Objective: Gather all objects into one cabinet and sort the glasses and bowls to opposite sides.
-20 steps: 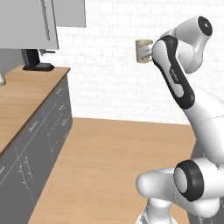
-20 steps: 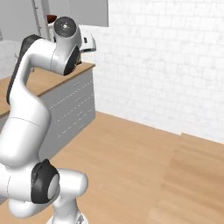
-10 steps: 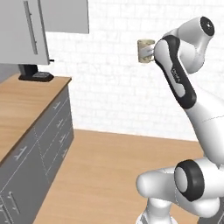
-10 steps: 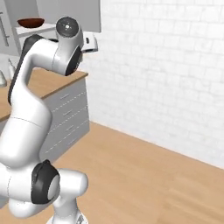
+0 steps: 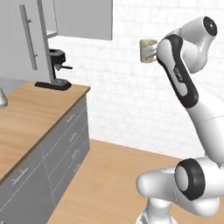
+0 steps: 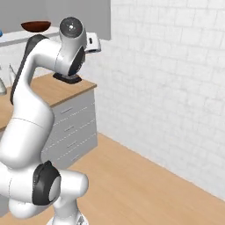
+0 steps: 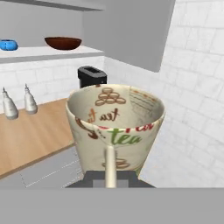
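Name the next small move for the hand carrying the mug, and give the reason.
Probably carry the mug toward the open cabinet's shelf. The hand holds it upright, high and well away from the shelf, where the brown bowl and blue bowl already sit; the mug belongs on the opposite side.

The white arm with dark joints rises from its base, bends at a high elbow and reaches forward at about head height. Its pincer (image 5: 152, 51) is held level, closed on a beige patterned ceramic mug (image 5: 148, 50) — the mug's handle (image 7: 110, 166) faces the hand camera, its mouth tipped toward that camera.
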Controlling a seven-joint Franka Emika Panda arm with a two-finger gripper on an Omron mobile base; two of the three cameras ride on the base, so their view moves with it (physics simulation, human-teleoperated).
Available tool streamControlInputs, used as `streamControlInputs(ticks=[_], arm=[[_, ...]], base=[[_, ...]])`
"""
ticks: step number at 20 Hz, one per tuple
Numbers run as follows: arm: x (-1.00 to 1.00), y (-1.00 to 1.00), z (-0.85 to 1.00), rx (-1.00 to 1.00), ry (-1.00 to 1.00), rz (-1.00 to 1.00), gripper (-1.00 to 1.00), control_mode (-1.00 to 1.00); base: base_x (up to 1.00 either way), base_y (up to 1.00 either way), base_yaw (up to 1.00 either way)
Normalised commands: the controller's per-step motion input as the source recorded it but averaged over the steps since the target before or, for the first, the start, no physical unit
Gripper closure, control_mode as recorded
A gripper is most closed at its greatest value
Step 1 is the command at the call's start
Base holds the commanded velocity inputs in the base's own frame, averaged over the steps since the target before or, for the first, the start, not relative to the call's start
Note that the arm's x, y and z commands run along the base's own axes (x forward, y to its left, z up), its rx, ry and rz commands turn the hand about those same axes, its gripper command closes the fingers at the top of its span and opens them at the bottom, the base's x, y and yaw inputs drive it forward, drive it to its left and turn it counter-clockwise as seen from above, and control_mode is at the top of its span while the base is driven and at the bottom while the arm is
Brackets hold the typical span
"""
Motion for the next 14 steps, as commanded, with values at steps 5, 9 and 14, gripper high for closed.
streamControlInputs(ticks=[5,9,14], arm=[[0.00,0.00,0.00,0.00,0.00,0.00,1.00,1.00],[0.00,0.00,0.00,0.00,0.00,0.00,1.00,1.00],[0.00,0.00,0.00,0.00,0.00,0.00,1.00,1.00]], base=[[0.78,0.02,0.43],[0.67,0.02,0.47],[0.66,0.00,0.45]])
